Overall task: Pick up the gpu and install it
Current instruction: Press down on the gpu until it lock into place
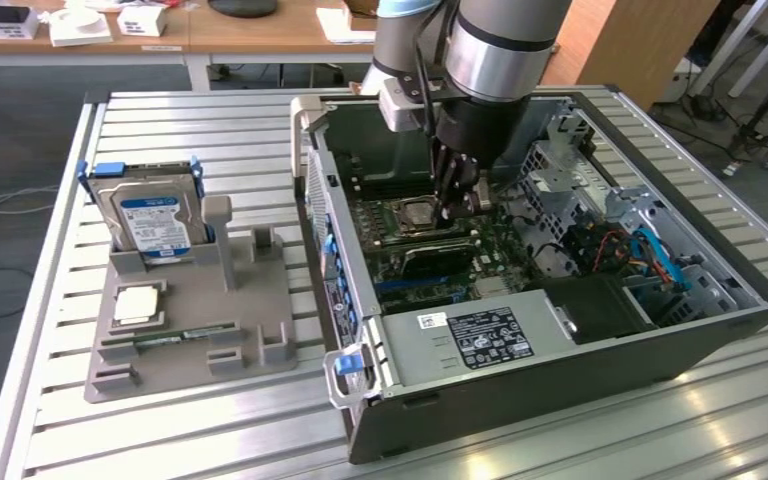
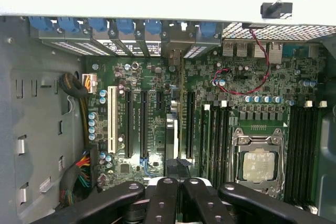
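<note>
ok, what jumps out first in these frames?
The arm's shut gripper hangs inside the open PC case at the exterior view's right, directly over the gpu standing on edge on the motherboard. At that view's left, a blue-labelled hard drive stands upright in a grey holder.

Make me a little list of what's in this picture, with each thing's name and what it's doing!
place: open computer case on a slatted metal table
gripper: shut, down inside the case above the motherboard
gpu: standing edge-on among the motherboard slots, right at the gripper; pinched or not, cannot tell
hard drive: upright in the gray holder
RAM stick: standing on its long edge in the holder
</note>
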Controlling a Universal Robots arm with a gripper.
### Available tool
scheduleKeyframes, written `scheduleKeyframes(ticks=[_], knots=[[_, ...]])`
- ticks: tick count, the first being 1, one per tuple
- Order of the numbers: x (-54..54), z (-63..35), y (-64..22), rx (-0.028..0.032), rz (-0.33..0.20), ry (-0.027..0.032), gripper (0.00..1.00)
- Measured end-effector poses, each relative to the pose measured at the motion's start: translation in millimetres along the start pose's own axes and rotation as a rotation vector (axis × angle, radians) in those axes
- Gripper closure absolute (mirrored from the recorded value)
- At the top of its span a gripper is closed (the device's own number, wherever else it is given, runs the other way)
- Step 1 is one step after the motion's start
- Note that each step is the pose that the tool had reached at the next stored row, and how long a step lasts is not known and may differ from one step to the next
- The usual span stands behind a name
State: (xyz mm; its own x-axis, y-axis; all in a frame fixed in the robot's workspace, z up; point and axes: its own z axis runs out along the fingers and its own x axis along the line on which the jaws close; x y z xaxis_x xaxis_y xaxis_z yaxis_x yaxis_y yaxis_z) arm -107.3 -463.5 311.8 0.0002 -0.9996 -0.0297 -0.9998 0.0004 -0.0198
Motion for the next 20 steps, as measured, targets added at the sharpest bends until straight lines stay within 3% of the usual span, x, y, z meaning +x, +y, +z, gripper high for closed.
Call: scheduleKeyframes(ticks=[20], knots=[[0.2, 7.3, -1.3, 0.0001, 0.000, -0.0004, 0.89]])
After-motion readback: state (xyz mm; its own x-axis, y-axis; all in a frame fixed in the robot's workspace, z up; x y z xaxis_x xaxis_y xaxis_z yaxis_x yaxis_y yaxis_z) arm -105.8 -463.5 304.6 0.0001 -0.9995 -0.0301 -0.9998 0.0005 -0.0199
